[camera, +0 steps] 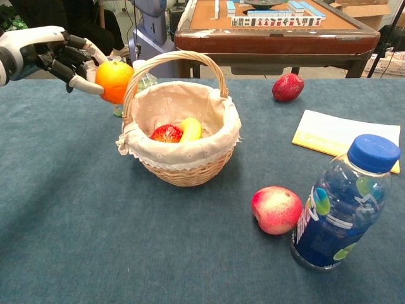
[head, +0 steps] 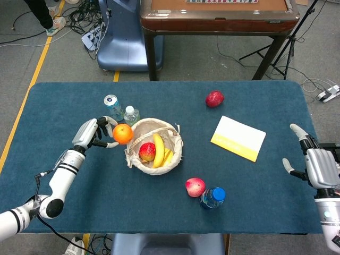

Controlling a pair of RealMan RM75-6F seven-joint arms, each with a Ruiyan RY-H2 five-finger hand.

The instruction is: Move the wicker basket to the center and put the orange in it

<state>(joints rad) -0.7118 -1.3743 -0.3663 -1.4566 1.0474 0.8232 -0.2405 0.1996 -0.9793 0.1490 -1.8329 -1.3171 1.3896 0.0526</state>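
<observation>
Your left robot hand (head: 91,133) pinches the orange (head: 122,134) aloft, just left of the wicker basket (head: 154,146), mid-tabletop; your right robot hand (head: 317,166) idles, fingers spread. Placement is underway: next, carry the orange rightward over the rim, clear of the handle, and release.

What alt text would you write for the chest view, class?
The left hand holds the orange in the air beside the wicker basket, which holds a red fruit and a banana. A blue bottle stands at front right.
</observation>
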